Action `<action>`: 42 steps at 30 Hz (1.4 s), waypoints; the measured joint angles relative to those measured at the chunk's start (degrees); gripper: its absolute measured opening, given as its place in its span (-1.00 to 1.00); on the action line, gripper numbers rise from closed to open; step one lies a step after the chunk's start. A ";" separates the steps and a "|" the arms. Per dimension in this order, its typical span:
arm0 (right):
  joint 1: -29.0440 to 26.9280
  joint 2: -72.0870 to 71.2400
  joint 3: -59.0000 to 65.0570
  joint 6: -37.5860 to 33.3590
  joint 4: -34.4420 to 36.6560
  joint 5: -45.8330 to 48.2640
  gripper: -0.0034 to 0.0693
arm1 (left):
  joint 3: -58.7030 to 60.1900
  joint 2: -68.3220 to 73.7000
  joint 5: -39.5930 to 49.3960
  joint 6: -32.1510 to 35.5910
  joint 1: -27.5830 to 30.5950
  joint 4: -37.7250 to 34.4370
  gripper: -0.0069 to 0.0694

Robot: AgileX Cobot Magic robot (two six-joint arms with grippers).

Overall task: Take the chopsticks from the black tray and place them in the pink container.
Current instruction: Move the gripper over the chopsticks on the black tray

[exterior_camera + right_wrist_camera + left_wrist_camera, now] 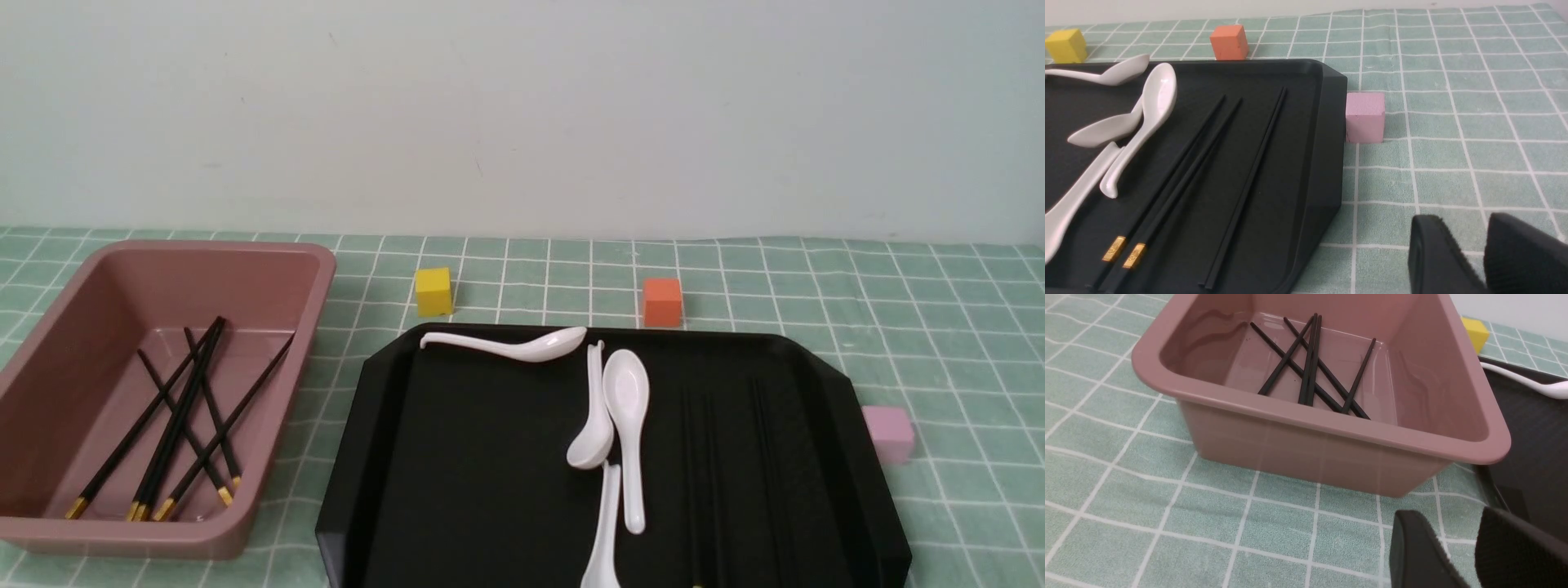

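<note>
The black tray (490, 474) lies in the middle of the table. Three black chopsticks (1188, 163), two with gold tips, rest side by side on its right half, faint in the front view (718, 457). Left of the tray stands the pink container (318, 269) with several chopsticks (175, 416) crossed on its floor, also plain in the left wrist view (1310, 363). My left gripper (1447, 516) hovers over the cloth at the container's near corner, open and holding nothing. My right gripper (1461, 220) is over the cloth beside the tray's right rim (1327, 134), partly open and holding nothing. Neither gripper shows in the front view.
Several white soup spoons (624, 408) lie on the tray beside the chopsticks. A yellow cube (433, 291) and an orange cube (662, 301) stand behind the tray. A small pale pink cube (1365, 116) sits against its right side. A green checked cloth (939, 327) covers the table.
</note>
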 joint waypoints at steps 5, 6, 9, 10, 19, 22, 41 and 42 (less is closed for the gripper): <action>0.00 0.00 0.00 0.00 0.00 0.00 -0.29 | 0.00 0.00 0.00 0.00 0.00 0.00 -0.19; 0.00 0.00 0.00 0.00 0.00 0.00 -0.29 | 0.00 0.00 0.00 0.00 0.00 0.00 -0.19; 0.00 0.00 0.00 0.00 0.00 0.00 -0.29 | 0.00 0.00 0.00 0.00 0.00 0.00 -0.19; 0.00 0.00 0.00 0.00 0.00 0.00 -0.28 | 0.00 0.00 0.00 0.00 0.00 0.00 -0.19; 0.00 0.00 0.00 0.00 0.00 0.00 -0.27 | 0.00 0.00 0.00 0.00 0.00 0.00 -0.19; 0.00 0.00 0.00 0.00 0.00 0.00 -0.26 | 0.00 0.00 0.00 0.00 0.00 0.00 -0.19; 0.00 0.00 0.00 0.00 -0.06 -0.06 -0.25 | 0.00 0.00 0.00 0.00 0.00 0.00 -0.19; 0.00 0.00 0.00 0.00 0.42 -0.12 -0.25 | 0.00 0.00 0.00 0.00 0.00 0.00 -0.19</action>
